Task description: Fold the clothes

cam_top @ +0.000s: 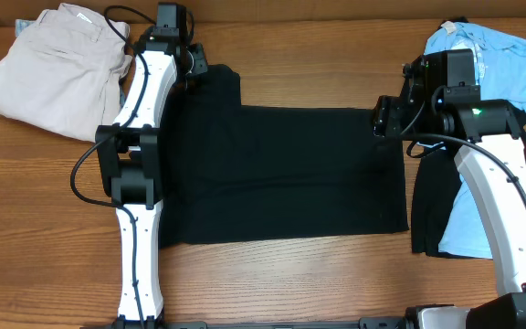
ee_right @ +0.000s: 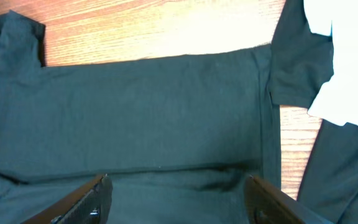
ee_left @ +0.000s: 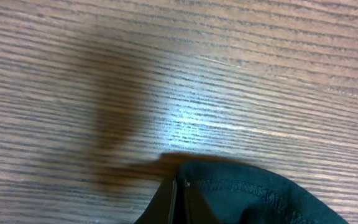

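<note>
Plain black short-sleeved T-shirt (cam_top: 281,174) lies on the wooden table (cam_top: 272,283), its near side already folded in. Left gripper (ee_left: 174,202) pinches its sleeve hem (ee_left: 253,193) at the far corner; right gripper (ee_right: 176,193) hovers, jaws apart, over the opposite edge. Fold's only starting, I'd say: right must clamp fabric next, then both lift together.

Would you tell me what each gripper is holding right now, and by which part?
Left gripper pinches the black T-shirt by its sleeve hem; right gripper holds nothing.
</note>
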You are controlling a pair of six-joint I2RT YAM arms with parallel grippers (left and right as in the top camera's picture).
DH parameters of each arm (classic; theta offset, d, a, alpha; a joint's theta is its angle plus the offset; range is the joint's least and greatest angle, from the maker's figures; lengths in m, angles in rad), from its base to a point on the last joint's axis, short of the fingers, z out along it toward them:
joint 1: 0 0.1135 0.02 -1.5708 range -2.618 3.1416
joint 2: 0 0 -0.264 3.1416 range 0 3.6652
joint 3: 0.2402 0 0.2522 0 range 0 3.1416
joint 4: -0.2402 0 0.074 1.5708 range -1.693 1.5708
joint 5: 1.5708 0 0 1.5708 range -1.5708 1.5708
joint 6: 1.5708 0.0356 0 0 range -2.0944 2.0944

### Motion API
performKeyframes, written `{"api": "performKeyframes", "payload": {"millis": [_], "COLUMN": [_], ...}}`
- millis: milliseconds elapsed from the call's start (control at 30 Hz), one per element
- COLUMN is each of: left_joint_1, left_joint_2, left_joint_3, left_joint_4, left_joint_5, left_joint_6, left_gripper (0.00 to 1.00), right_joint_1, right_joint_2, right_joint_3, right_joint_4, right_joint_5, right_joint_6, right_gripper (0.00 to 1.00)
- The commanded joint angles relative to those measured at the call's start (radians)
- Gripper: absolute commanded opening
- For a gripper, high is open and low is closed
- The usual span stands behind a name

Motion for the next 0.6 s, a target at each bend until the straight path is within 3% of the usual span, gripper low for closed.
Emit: {"api": "performKeyframes", "payload": {"millis": [0,200,400,567], "left_joint_1": [-0.004,-0.004,-0.002,-0.002], "left_joint_2": [0.02,-0.043,-0.146,-0.212], "left_joint_3": [0.023,0.108,0.237,0.246], "left_joint_4": [0.015,-0.04,-0.161,-0.196], "left_joint_5": [-0.007,-0.008,-0.023,-0.023], "left_joint_6": [-0.013,0.079,0.131,0.146], "left_gripper": [0.04,0.04,0.04,0.04], "right_joint_1": [0.0,0.001,0.003,0.003], "right_joint_2": [-0.005,0.02,0.122,0.244], "right_joint_3": [0.024,0.024,0.024,0.024], "right_joint_4": [0.011,0.075,0.201,0.315], "right_joint_5": [0.006,0.006,0.007,0.061], "right_joint_6": [-0.004,-0.003,0.019,0.018], "right_gripper": [0.7,0.63,0.63,0.64]}}
